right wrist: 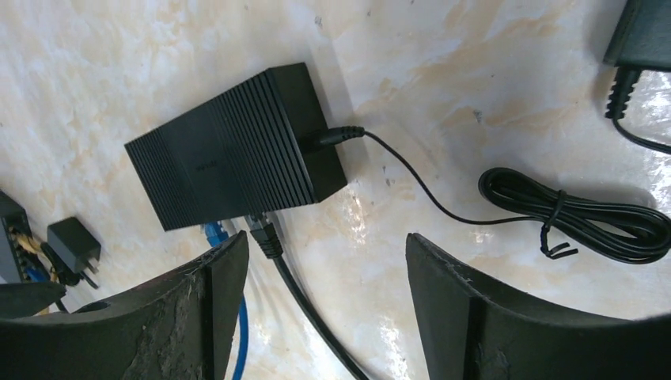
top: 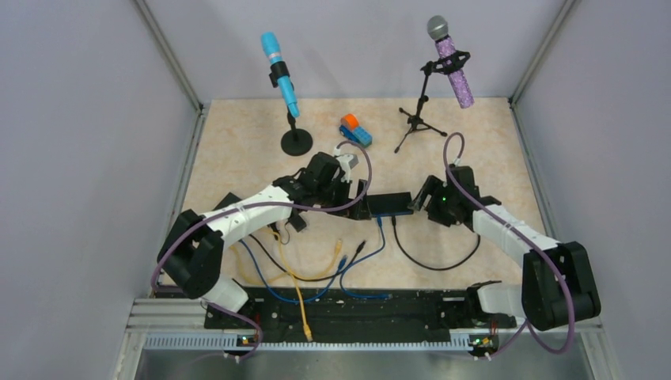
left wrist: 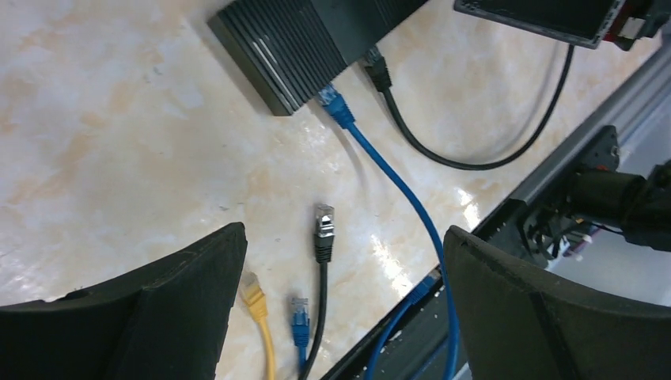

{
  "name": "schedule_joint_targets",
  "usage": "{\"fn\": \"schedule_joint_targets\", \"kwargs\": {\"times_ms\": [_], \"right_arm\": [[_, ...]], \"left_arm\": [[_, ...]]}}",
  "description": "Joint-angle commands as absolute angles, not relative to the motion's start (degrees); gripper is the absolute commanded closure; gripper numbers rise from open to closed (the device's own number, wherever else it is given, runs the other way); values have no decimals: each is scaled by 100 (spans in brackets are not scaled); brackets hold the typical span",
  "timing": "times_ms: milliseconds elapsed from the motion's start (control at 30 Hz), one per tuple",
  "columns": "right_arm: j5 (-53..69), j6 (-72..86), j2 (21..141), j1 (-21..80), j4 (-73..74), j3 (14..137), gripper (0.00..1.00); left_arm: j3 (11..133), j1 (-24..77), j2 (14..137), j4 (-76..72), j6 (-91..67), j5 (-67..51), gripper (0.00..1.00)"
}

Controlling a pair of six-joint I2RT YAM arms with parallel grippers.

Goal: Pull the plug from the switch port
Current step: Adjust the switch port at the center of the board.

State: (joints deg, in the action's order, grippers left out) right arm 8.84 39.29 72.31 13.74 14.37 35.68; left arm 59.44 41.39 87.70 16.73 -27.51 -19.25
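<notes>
Left wrist view crops the switch point(left wrist: 308, 47) at the top edge; its blue cable point(left wrist: 396, 182) runs off the bottom. From above, ports are too small to see

Robotics lab test cell: grey panel walls point(top: 79, 119), aluminium frame rail point(top: 356, 341), marble-patterned table point(top: 237, 134), blue microphone point(top: 279, 75) and purple microphone point(top: 453, 63) on stands.

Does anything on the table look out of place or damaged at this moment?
Three plugs lie loose on the table near the switch: a black plug, a yellow plug, a blue plug. A blue cable and a black cable sit in its ports.
</notes>
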Motion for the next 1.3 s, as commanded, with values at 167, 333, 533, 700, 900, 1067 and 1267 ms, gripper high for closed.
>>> {"fn": "schedule_joint_targets", "kwargs": {"times_ms": [167, 333, 533, 700, 900, 1067, 1267], "right_arm": [[803, 3566, 7932, 1439, 1243, 4719, 33], [869, 3206, 8666, 1442, 1418, 5212, 38], [1166, 2771, 9417, 1646, 1563, 5675, 41], [954, 2578, 9747, 1968, 1768, 5959, 39], [805, 2386, 9688, 2074, 1819, 6020, 36], [-563, 2384, 8963, 2080, 2303, 5951, 21], [-1556, 3537, 7408, 1955, 2383, 5060, 1]], "left_arm": [[6372, 3920, 8899, 1822, -2283, -1142, 1], [6201, 3793, 8828, 1712, -2375, -1066, 1], [5508, 3773, 8072, 1114, -2503, -649, 1], [4886, 3763, 7285, 733, -2601, -67, 1], [4297, 3762, 6908, -288, -2242, 123, 1], [4643, 3782, 7354, -727, -749, -532, 1], [6170, 3791, 8524, 353, 966, -1776, 1]]}}
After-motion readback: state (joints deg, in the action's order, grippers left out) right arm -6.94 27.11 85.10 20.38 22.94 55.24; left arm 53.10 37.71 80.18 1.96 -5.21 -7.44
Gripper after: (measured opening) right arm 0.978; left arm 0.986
